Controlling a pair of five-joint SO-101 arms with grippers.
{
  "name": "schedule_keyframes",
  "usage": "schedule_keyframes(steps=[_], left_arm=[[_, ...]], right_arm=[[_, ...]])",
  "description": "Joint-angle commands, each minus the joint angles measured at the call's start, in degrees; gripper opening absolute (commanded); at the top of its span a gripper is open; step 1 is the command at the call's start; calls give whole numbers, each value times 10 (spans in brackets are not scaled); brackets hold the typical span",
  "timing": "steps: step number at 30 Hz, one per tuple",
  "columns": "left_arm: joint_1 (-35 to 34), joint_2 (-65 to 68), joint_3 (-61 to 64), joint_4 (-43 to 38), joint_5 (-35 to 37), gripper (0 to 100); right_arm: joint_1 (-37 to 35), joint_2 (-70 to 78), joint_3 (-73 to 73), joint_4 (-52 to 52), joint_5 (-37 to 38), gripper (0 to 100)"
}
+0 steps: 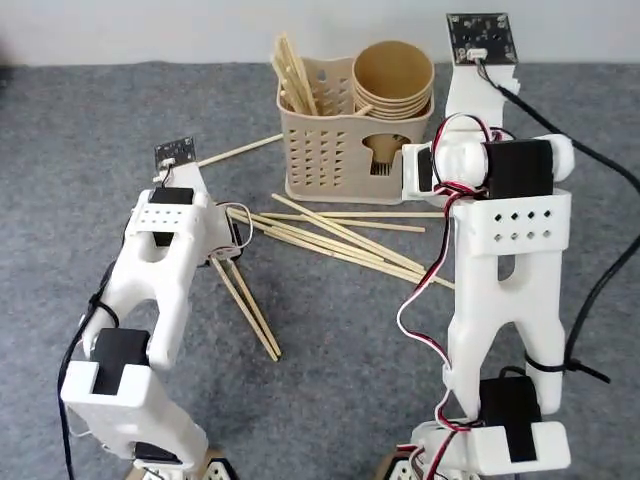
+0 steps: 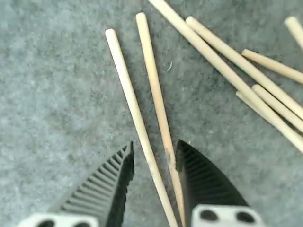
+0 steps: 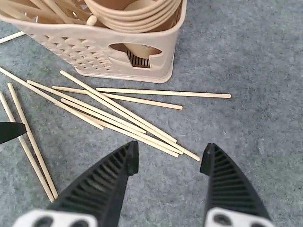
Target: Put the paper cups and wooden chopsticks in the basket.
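Here the spread left gripper [image 2: 155, 146] straddles two thin pale wooden chopsticks [image 2: 153, 75], which could roll apart and slip on closing.

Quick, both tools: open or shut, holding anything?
Left tool: open, two chopsticks between its jaws, not gripped.
Right tool: open, holding nothing.

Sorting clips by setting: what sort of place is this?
Likely a robotics test bench: white left arm and right arm with exposed wiring, a grey carpet-like mat, and a staged basket beside loose chopsticks.
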Motion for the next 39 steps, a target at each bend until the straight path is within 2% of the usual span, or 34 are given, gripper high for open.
schedule_keyframes(steps=[1, 5, 14, 17, 21, 24, 32, 39], left_arm=[[4, -3, -5, -6, 6, 216], [14, 22, -8, -3, 6, 233], [17, 106, -80, 74, 6, 226], [17, 134, -97, 79, 7, 167], [17, 160, -121, 80, 7, 9], [18, 163, -129, 81, 7, 13], [18, 81, -129, 84, 6, 12], [18, -65, -129, 142, 3, 12]], right_arm=[[4, -27, -31, 14, -4, 230], [4, -27, -31, 15, -4, 230], [5, -27, -31, 25, -4, 230], [5, -27, -31, 25, -4, 230], [5, -27, -31, 25, -4, 230], [5, -27, -31, 25, -4, 230], [5, -27, -31, 25, -4, 230], [5, -28, -31, 25, -4, 230]])
